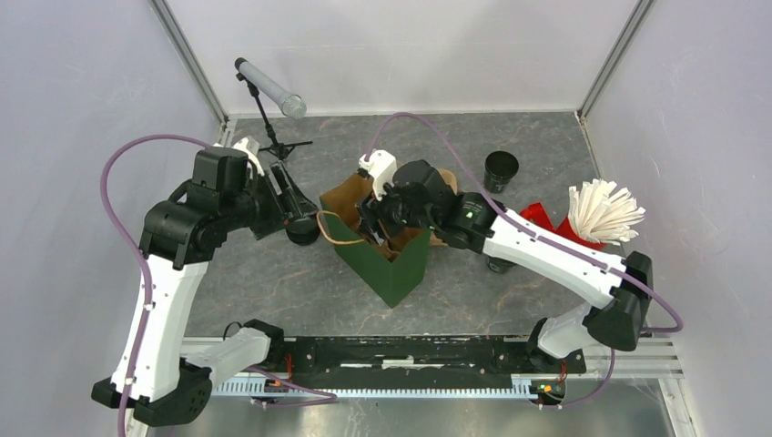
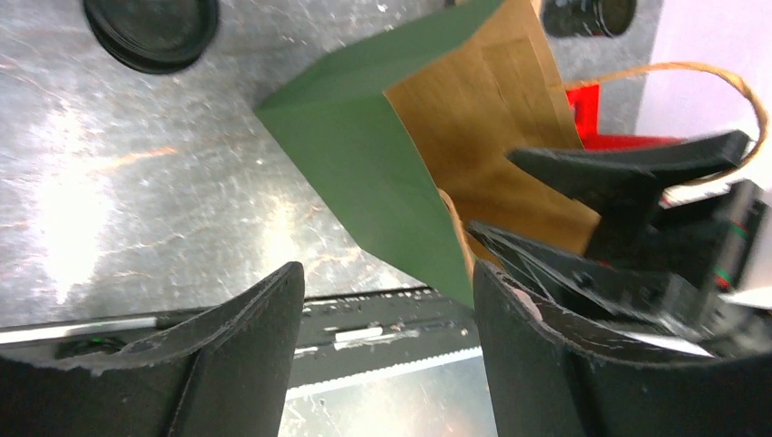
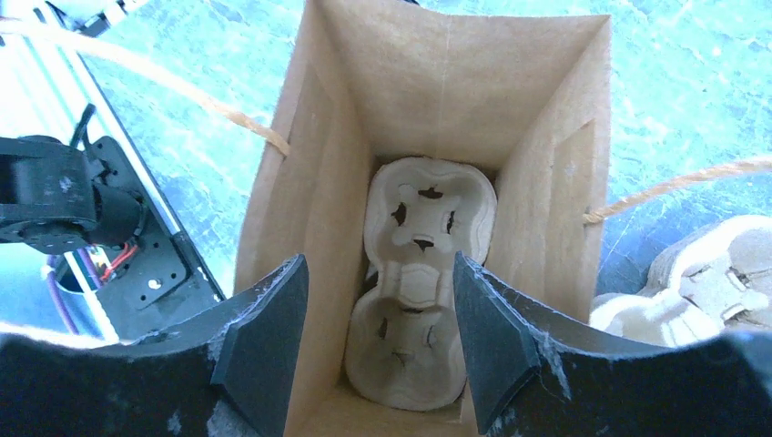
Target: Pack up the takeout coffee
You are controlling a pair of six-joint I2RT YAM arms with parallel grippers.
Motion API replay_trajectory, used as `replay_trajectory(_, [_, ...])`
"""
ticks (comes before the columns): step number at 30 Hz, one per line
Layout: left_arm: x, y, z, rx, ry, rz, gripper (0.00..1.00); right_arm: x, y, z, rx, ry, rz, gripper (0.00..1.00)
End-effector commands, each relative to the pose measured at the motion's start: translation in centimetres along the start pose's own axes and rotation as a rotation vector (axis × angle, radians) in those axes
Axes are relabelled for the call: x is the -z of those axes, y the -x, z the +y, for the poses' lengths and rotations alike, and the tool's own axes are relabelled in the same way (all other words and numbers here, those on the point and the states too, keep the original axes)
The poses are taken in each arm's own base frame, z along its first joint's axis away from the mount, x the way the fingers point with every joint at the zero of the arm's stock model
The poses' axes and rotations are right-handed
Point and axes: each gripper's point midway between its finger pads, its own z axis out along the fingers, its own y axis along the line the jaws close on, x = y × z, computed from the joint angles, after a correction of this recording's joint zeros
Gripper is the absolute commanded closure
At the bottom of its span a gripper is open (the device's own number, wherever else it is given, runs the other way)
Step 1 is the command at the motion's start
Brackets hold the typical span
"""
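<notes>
The pulp tray (image 3: 421, 273) lies at the bottom of the green bag (image 1: 391, 264). The right fingers (image 3: 264, 337) hang wide over the bag's mouth, empty; the left fingers (image 2: 246, 337) gape beside it, also empty. Next, I judge: fetch the takeout coffee (image 1: 498, 266), seemingly the dark shape right of the bag under the right arm (image 1: 546, 250); its axis and lid direction are hidden.

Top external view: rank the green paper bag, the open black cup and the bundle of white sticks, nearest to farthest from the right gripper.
1. The green paper bag, directly below the right gripper.
2. The open black cup, back right of it.
3. The bundle of white sticks, at the far right.
</notes>
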Motion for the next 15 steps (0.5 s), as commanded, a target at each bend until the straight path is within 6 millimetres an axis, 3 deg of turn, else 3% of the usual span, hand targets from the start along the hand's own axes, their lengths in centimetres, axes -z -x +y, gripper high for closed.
replay_trajectory(1, [-0.2,3.2,0.8,-0.103,0.075,-0.115,0.25,3.7,4.2,1.3,-0.027,0.051,-0.144,0.35])
replay_trajectory(8, [-2.7,7.7,-1.0,-0.191,0.07,-0.219,0.25,8.6,6.6,2.7,-0.031,0.143,-0.348,0.29])
replay_trajectory(15, [-7.7,6.7,-2.5,-0.411,-0.02,-0.053,0.21,13.2,8.7,0.4,-0.059,0.021,-0.478,0.21])
